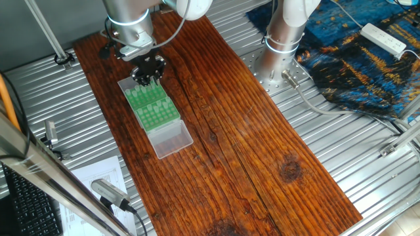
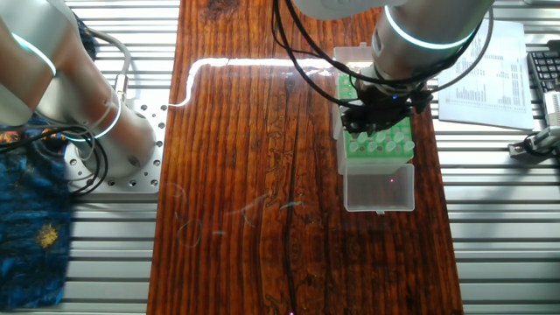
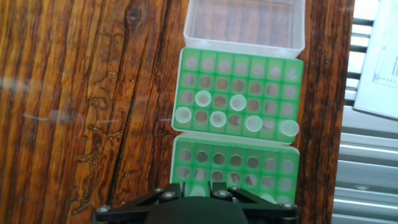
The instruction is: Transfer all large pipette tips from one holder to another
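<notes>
We're hovering right over the green racks now, with the gripper (image 2: 378, 122) hanging just above them at the far end of the wooden table (image 1: 262, 151). In the hand view we see two green holders end to end: the upper rack (image 3: 239, 93), which adjoins a clear plastic lid (image 3: 245, 22), and the lower rack (image 3: 233, 165) closest to our fingers. The large pipette tips (image 3: 236, 102) are in both racks: in the upper one we count six translucent round tops, two in its third row and four along its bottom row, the last one at the right corner. The lower rack shows dark holes in its upper rows, with tips toward its near edge, partly hidden behind the hand. So by our reckoning the transfer is well under way: six tips appear to be waiting, several seated in the other holder. As for the claw, we can't tell how far open or closed it is: the fingers show at the bottom of the hand view, but in both fixed views the fingers are too small and dark to read. We see a translucent tip between them. If the lower rack is the destination, not every tip is left to move.
</notes>
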{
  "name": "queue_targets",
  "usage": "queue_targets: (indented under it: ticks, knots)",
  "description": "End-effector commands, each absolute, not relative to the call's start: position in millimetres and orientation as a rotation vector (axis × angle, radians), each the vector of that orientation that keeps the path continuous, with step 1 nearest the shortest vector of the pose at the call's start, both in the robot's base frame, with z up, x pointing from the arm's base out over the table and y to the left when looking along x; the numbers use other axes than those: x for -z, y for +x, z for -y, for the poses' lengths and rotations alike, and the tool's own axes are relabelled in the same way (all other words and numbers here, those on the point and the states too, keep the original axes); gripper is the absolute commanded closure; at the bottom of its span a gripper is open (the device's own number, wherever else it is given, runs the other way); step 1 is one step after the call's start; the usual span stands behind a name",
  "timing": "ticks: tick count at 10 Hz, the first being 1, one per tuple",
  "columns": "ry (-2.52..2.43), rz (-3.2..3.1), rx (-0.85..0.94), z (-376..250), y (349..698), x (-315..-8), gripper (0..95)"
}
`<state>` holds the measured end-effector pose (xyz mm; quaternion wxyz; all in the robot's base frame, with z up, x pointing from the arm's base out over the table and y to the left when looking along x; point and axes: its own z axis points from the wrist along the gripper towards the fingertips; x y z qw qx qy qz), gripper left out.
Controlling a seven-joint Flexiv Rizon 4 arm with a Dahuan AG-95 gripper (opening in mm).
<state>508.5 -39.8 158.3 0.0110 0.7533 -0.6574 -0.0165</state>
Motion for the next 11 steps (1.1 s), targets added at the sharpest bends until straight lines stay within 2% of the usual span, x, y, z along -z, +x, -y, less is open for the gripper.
queue_targets:
  ticks: [1, 11]
  knots:
    - [2.348, 2.055, 0.051, 39.9, 508.5, -158.0, 76.0]
    - [2.271, 2.14, 0.042, 41.8, 508.3, -152.0, 76.0]
